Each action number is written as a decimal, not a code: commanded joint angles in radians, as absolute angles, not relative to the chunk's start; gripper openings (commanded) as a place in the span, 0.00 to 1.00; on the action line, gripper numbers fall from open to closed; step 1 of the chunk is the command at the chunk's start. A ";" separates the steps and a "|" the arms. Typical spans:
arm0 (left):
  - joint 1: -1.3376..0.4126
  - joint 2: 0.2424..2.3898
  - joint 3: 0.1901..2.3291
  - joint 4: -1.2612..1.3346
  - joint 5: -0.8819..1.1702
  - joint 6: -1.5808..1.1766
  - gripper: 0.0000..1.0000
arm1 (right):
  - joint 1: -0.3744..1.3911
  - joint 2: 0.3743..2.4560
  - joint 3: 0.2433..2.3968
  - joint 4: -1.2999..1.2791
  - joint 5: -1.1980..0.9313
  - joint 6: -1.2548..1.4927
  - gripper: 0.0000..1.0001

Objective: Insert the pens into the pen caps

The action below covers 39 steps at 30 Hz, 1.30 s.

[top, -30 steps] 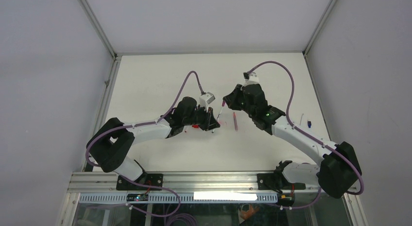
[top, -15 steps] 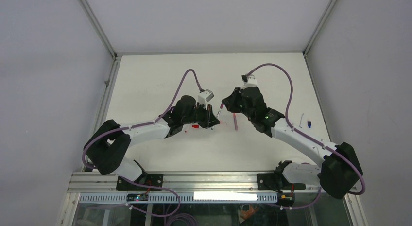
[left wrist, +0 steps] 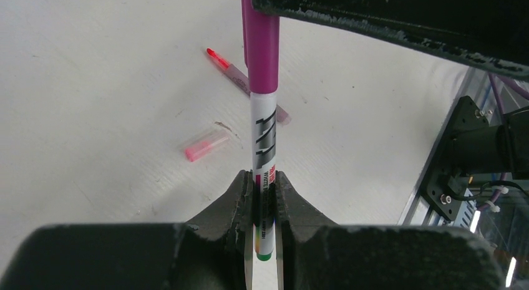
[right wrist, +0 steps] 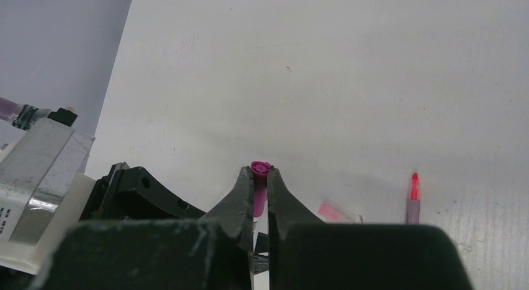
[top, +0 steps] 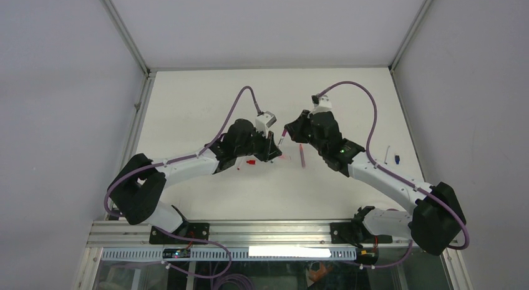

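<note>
Left gripper clamps pen low on barrel; right gripper pinches magenta cap on its tip, above the table. Risk: off-axis push slips pen in the grip (narrow hold), cap half-seated.

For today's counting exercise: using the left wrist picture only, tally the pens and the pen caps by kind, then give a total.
Pens: 2 (white pen in the left gripper; red-tipped pen lying flat)
Pen caps: 2 (magenta cap on the held pen's far end; loose pink cap)
Total: 4
</note>
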<state>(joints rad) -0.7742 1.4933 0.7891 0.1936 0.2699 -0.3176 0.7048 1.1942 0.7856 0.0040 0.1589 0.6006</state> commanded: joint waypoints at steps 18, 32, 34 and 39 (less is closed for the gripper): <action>-0.732 1.470 1.055 0.239 0.084 -0.119 0.00 | 0.889 1.313 0.676 -0.090 0.118 0.694 0.00; -0.722 1.453 1.108 0.230 0.087 -0.048 0.00 | 0.963 1.413 0.712 -0.094 0.120 0.706 0.00; -0.721 1.441 1.118 0.230 0.085 -0.038 0.00 | 0.966 1.423 0.717 -0.094 0.118 0.704 0.00; -0.717 1.424 1.132 0.241 0.078 -0.020 0.00 | 0.979 1.451 0.729 -0.094 0.107 0.703 0.00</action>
<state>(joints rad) -0.7410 1.5185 0.9520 -0.2459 0.1299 -0.0631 0.8631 1.3743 0.7780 0.1864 0.3595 0.6983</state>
